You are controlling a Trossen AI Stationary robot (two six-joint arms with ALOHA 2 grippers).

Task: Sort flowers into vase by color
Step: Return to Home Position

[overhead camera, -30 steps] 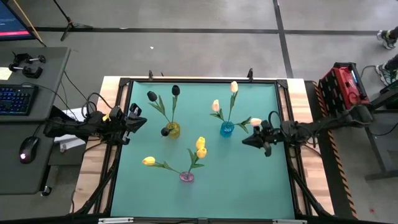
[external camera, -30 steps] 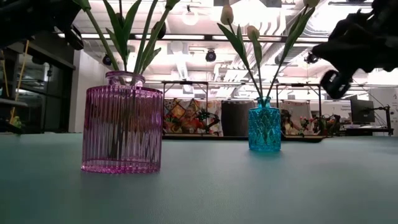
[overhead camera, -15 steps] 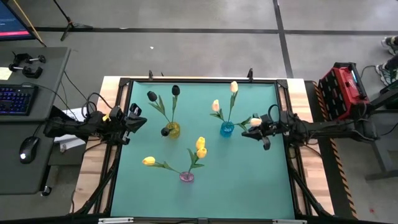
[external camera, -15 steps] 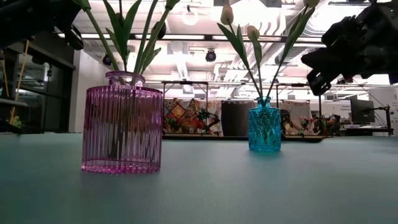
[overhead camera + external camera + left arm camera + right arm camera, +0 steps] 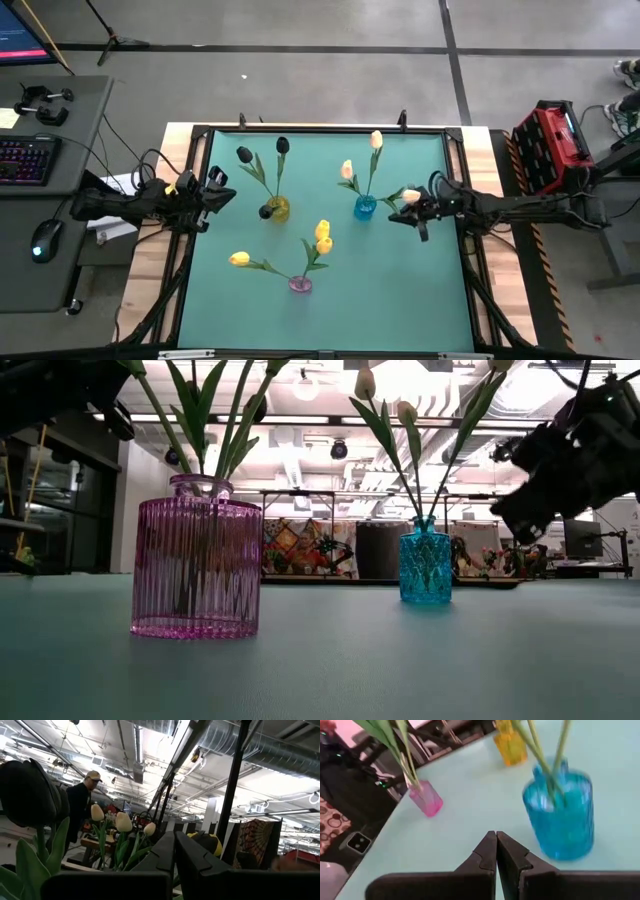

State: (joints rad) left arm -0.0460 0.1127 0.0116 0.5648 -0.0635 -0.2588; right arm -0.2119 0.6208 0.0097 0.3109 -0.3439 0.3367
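Three small glass vases stand on the green table mat. The yellow vase (image 5: 278,209) holds black tulips (image 5: 244,154). The blue vase (image 5: 365,207) holds cream tulips (image 5: 376,139). The pink vase (image 5: 300,285) holds yellow tulips (image 5: 322,236). Each stem stands in its vase's neck. My right gripper (image 5: 393,219) is shut and empty, in the air just right of the blue vase (image 5: 560,815), under a leaning cream tulip head (image 5: 410,196). My left gripper (image 5: 225,192) is shut and empty at the table's left edge, left of the yellow vase; its fingers (image 5: 165,851) are closed.
A black frame rail (image 5: 325,130) runs around the mat. The mat's near half (image 5: 400,300) is bare on the right of the pink vase. A desk with keyboard and mouse (image 5: 30,160) stands off the table's left. A person (image 5: 82,805) shows in the room beyond.
My right gripper has moved a little toward the blue vase and the far edge, then dropped lower beside it, staying shut. The vases and flowers have kept still.
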